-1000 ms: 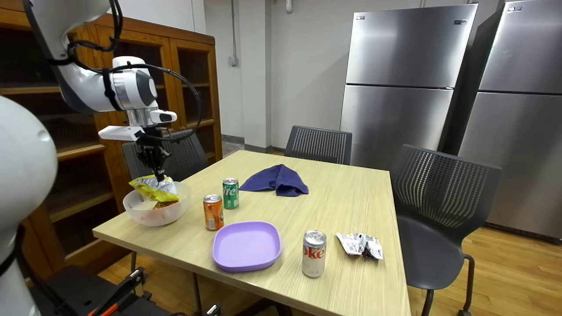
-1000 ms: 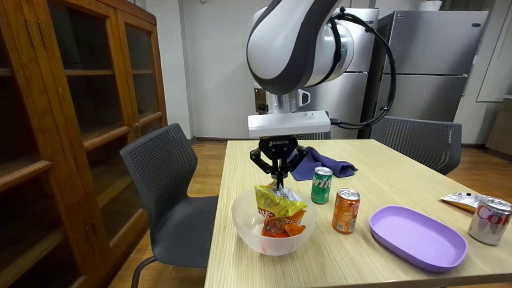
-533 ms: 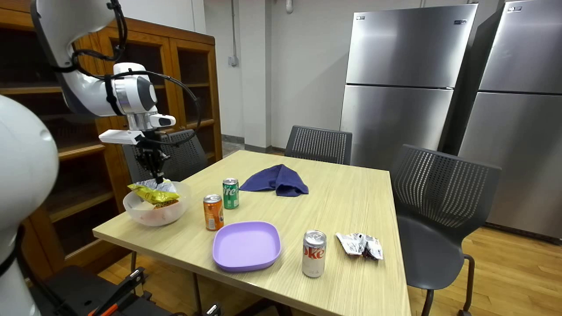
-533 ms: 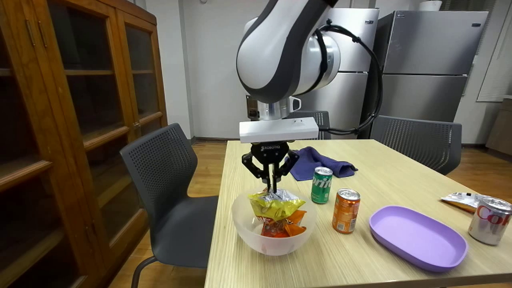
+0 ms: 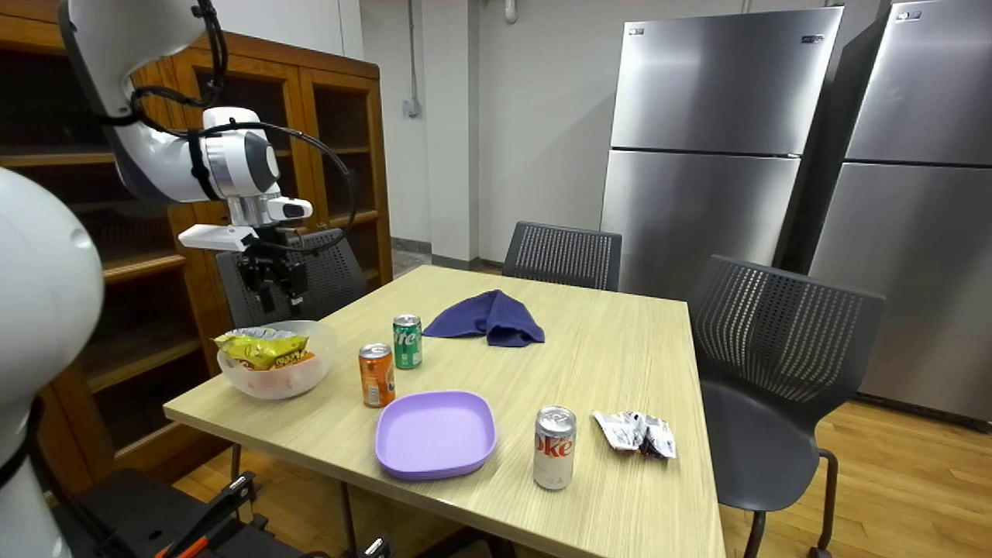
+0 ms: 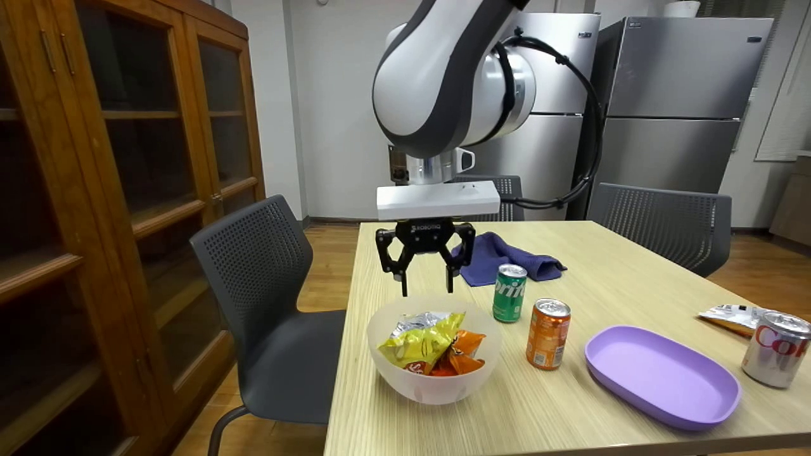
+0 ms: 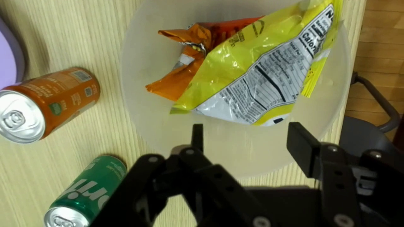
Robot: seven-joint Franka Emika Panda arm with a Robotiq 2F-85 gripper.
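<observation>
Yellow snack bag lies in the bowl, below the tool and apart from it. Tool fingers spread wide, with a broad gap between the tips; in the wrist view the bag lies just beyond them.

Frosted bowl stands near the edge of the desk, close to a dark chair. Contents, left to right in an exterior view: yellow bag, tilted, one end at the rim; then orange bag, partly covered by the yellow one.

Right of the bowl, same order: navy cloth, rumpled, farther back; green can, upright, just beside the bowl; orange can, upright, between bowl and plate; purple plate; foil packet, flat, partly hidden behind silver Coke can, upright.
</observation>
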